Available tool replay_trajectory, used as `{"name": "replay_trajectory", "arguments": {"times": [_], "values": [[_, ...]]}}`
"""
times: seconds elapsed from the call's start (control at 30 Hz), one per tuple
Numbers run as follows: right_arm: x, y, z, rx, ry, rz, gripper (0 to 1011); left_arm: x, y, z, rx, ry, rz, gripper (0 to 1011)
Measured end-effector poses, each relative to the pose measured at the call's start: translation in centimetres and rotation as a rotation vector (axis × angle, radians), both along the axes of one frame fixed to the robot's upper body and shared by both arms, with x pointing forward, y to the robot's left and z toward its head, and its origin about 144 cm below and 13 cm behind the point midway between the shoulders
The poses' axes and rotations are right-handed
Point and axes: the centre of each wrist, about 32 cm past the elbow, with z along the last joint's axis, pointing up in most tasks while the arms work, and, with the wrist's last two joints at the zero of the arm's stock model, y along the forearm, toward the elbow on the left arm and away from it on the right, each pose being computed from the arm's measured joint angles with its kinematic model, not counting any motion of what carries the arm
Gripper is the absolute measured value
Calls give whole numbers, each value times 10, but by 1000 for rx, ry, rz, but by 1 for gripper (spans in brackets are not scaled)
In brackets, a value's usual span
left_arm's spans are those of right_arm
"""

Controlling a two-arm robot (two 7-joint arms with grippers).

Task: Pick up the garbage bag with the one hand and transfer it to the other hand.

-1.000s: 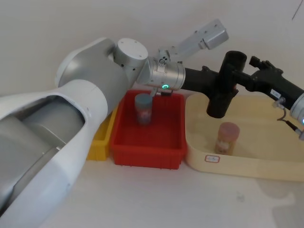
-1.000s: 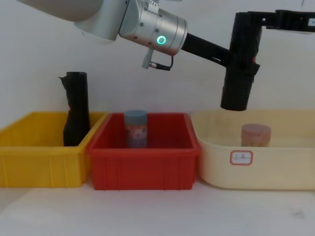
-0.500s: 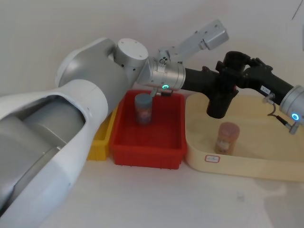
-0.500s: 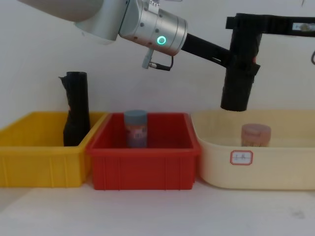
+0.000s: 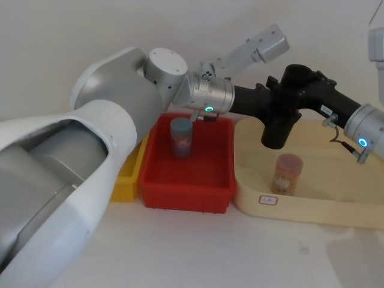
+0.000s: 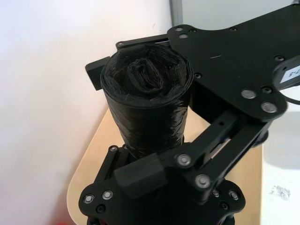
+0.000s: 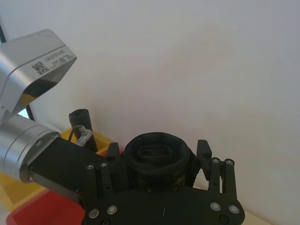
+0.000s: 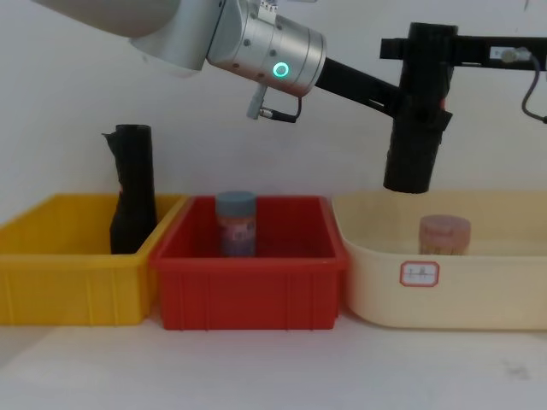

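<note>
The garbage bag [image 5: 277, 131], a thick black glossy roll, hangs upright above the cream tray [image 5: 336, 207]. My left gripper [image 5: 275, 113], the one with the green ring, is shut on its middle [image 8: 412, 162]. My right gripper [image 5: 295, 77], with the blue ring, reaches in from the right at the roll's top end [image 8: 425, 43]. In the right wrist view its fingers [image 7: 203, 151] stand on either side of the roll's top [image 7: 157, 157] with narrow gaps, open. The left wrist view shows the roll [image 6: 150, 112] rising from my left gripper's jaws, with the right gripper's black body beside it.
A thinner black roll [image 8: 132, 188] stands in the yellow bin [image 8: 60, 265] on the left. The red bin [image 8: 248, 286] holds a blue-lidded jar [image 8: 236, 224]. A pink jar [image 8: 444, 235] sits in the cream tray [image 8: 453, 303]. A white wall lies behind.
My right gripper has moved left towards the roll, and its fingers now flank the roll's top. The left arm and the roll have stayed still.
</note>
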Motion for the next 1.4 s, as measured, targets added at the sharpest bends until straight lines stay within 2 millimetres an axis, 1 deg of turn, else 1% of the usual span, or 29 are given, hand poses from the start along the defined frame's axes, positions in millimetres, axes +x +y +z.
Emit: {"name": "replay_trajectory", "arguments": {"times": [0.17,0.2,0.33,0.43,0.53,0.57,0.6,0.63,0.83,1.4], "values": [[2,2,0,-9,-2,-4,993,0,0,0,0,0,0,400],[2,2,0,-11,-3,-5,956,0,0,0,0,0,0,400],[4,3,1,-15,-5,-8,888,0,0,0,0,0,0,400],[4,3,1,-18,-6,-10,787,0,0,0,0,0,0,400],[5,4,1,-20,-6,-10,736,0,0,0,0,0,1,400],[5,4,1,-21,-7,-10,672,0,0,0,0,0,1,400],[5,4,1,-21,-7,-10,658,0,0,0,0,0,1,400],[5,4,1,-22,-7,-10,601,0,0,0,0,0,1,400],[6,4,1,-24,-7,-12,547,0,0,0,0,0,1,400],[6,5,1,-27,-8,-14,547,0,0,0,0,0,0,400]]}}
